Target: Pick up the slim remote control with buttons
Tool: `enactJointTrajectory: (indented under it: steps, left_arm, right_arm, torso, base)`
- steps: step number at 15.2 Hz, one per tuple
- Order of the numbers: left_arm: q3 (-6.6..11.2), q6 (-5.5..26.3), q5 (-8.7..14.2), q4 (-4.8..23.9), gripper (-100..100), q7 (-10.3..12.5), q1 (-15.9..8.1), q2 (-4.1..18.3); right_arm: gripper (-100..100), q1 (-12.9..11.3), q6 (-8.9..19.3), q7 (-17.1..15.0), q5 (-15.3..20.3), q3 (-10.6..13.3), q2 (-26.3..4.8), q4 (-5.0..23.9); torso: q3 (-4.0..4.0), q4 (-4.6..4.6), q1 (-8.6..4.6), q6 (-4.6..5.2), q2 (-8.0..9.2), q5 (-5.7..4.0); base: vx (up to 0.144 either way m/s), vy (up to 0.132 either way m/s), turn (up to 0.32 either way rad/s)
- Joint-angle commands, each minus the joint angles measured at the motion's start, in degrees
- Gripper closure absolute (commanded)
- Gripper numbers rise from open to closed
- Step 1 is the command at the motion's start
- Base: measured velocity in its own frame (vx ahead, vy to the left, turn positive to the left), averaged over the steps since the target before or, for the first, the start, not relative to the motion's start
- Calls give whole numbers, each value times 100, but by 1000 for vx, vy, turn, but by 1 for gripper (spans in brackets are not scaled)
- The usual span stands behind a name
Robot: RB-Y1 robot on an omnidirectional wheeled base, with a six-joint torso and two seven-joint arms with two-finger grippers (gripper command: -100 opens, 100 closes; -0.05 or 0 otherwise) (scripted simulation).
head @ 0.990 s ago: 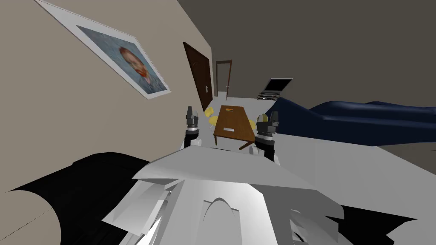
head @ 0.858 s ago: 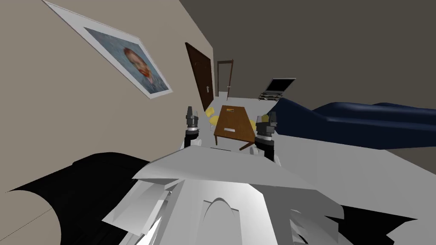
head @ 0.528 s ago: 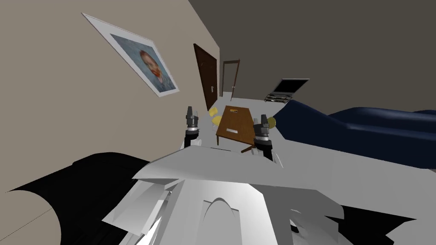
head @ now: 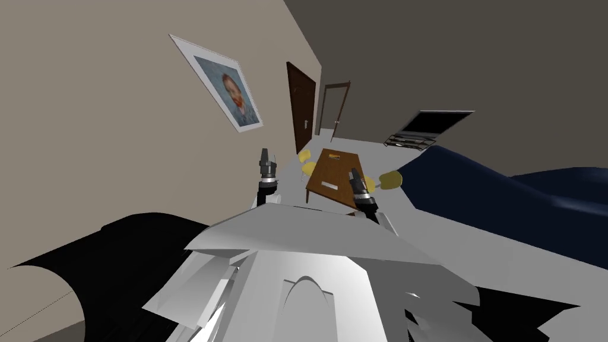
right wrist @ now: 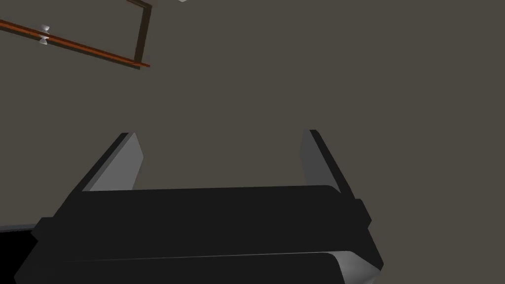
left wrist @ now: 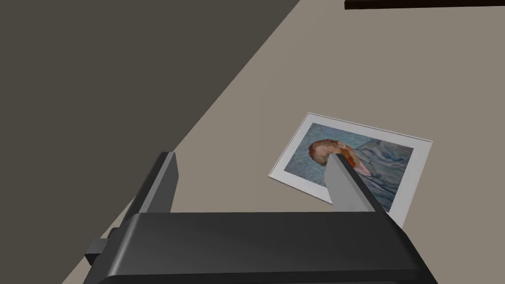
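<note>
Nearest, the left tool [head: 267,155] rises on the left with its tips pointing up, well apart from any object. Its two light grey fingers [left wrist: 347,190] stand about a third of the wrist view apart, so the tool is fully open and holds nothing. This is judged a parked posture that places the arm clear of the working path.

The right tool [head: 354,174] is raised on the right and leans forward and left, toward the furniture ahead. Its fingers [right wrist: 118,165] are also spread wide with nothing between them, a state suited to a grasp not yet begun.

Beyond both tools stands the rectangular brown worktop [head: 325,169], its long axis running away from the robot. The slim white remote control [head: 331,185] lies flat on the near part of the worktop, crosswise to that axis. Buttons are too small to confirm, so identification rests on the slim shape. A small flat orange and yellow item [head: 334,157] lies at the far end, well apart from the remote control.

Rounded yellow chairs [head: 309,168] stand at the left and right sides of the worktop. A dark blue sofa [head: 510,196] occupies the right.

Judgement: the task is at the approach stage. The base must close on the worktop before the right tool can descend over the remote control's narrow sides.
</note>
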Motion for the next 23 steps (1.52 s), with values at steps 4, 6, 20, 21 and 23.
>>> enactJointTrajectory:
  steps: [4, 6, 20, 21, 23]
  left_arm:
    - [0, 0, 0, 0, 0, 0, 0, 0]
    - [0, 0, 0, 0, 0, 0, 0, 0]
    - [1, 0, 0, 0, 0, 0, 1, 0]
    - [0, 0, 0, 0, 0, 0, 0, 0]
    - [1, 0, 0, 0, 0, 0, 1, 0]
  right_arm:
    - [-100, -8, -106, -139, 661, -3, -455, 575]
    - [-100, -13, -150, -196, 917, -10, -626, 844]
    - [-100, -35, -389, -504, 2436, -36, -1474, 2138]
    - [-100, -35, -389, -504, 2554, -36, -1474, 2206]
    - [-100, -39, -440, -568, 2766, -39, -1639, 2451]
  torso:
    - [0, 0, 0, 2, 0, 0]
    - [-1, 0, 0, 2, -1, 0]
    - [0, 0, -1, 7, 1, 0]
    - [0, 0, 1, 2, 1, 0]
    - [1, 0, 0, 6, 2, 1]
  base:
    - [10, 9, 272]
    - [12, 8, 296]
    - [9, 6, 223]
    - [9, 8, 282]
    - [8, 4, 186]
